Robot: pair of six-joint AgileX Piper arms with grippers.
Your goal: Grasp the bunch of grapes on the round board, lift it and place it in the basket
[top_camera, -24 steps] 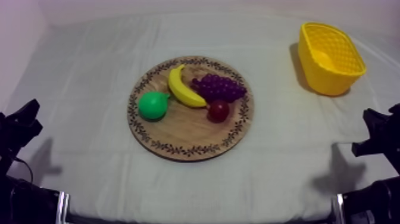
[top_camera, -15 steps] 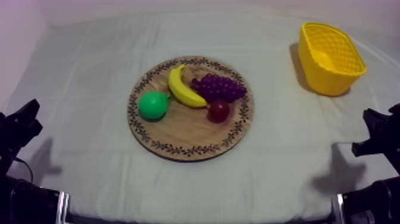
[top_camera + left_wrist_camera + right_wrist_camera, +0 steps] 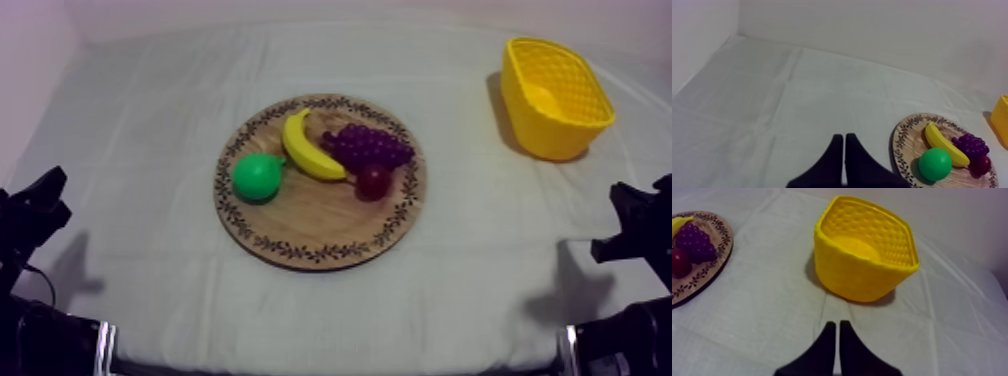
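Purple grapes (image 3: pixel 368 146) lie on the wooden board (image 3: pixel 310 218) beside the banana (image 3: pixel 308 150), well apart from the yellow basket (image 3: pixel 545 130), while the left gripper (image 3: pixel 843 136) and right gripper (image 3: pixel 837 323) have fingers pressed together, holding nothing.

Cloth-covered table (image 3: pixel 140 140) is carrying two items directly on its surface. Round wooden board (image 3: pixel 312 220) is lying near the middle; yellow basket (image 3: pixel 548 130) is standing upright, well apart from the board, toward the far right side.
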